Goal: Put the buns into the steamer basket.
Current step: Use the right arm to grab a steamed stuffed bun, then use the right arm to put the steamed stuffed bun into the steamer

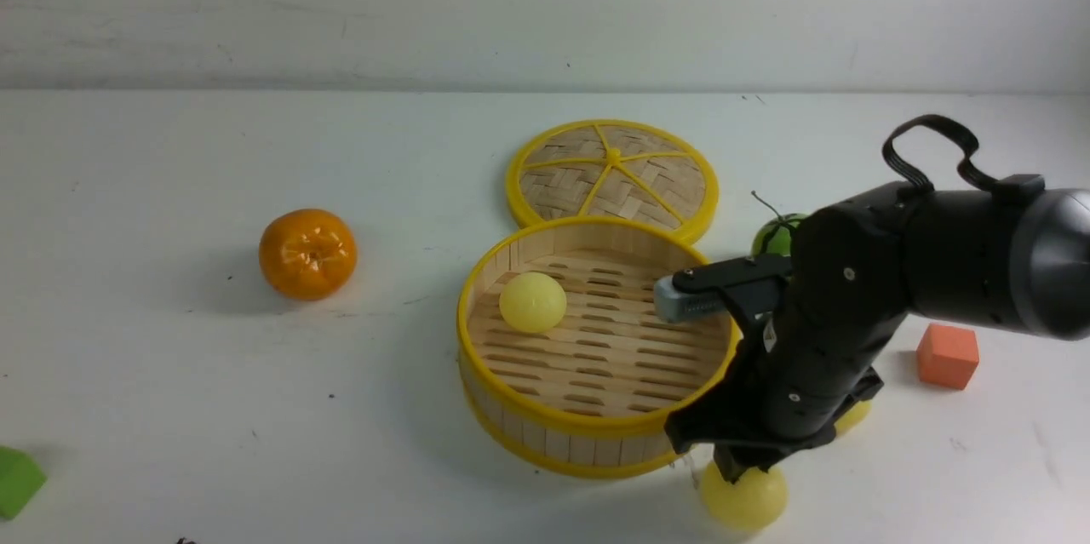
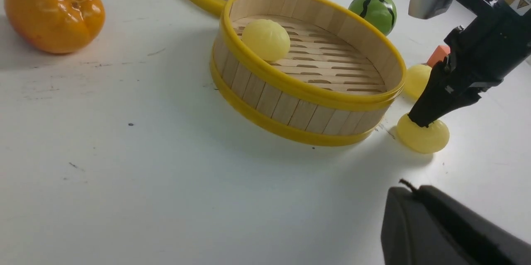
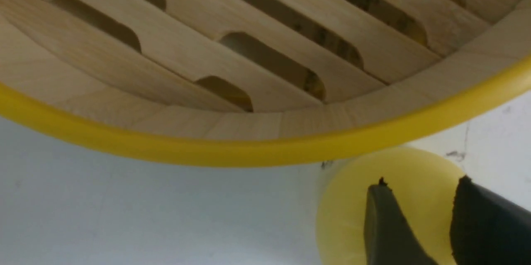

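Observation:
The steamer basket (image 1: pixel 588 429) stands mid-table with one bun (image 1: pixel 532 302) on its slatted floor. A second bun (image 1: pixel 749 501) lies on the table just outside the basket's near right wall. My right gripper (image 1: pixel 732 472) points down onto the top of it. In the right wrist view its fingers (image 3: pixel 386 223) stand a little apart over this bun (image 3: pixel 344 215), which is wider than the gap between them. A third bun (image 1: pixel 854 416) peeks out behind the right arm. My left gripper (image 2: pixel 415 190) is shut and empty, and shows only in the left wrist view.
The flat woven lid (image 1: pixel 613 174) lies behind the basket. A green watermelon ball (image 1: pixel 775 233) sits behind the right arm. An orange (image 1: pixel 307 254) is at the left, an orange-red cube (image 1: pixel 947 355) at the right, and a green block (image 1: pixel 17 480) at the near left edge.

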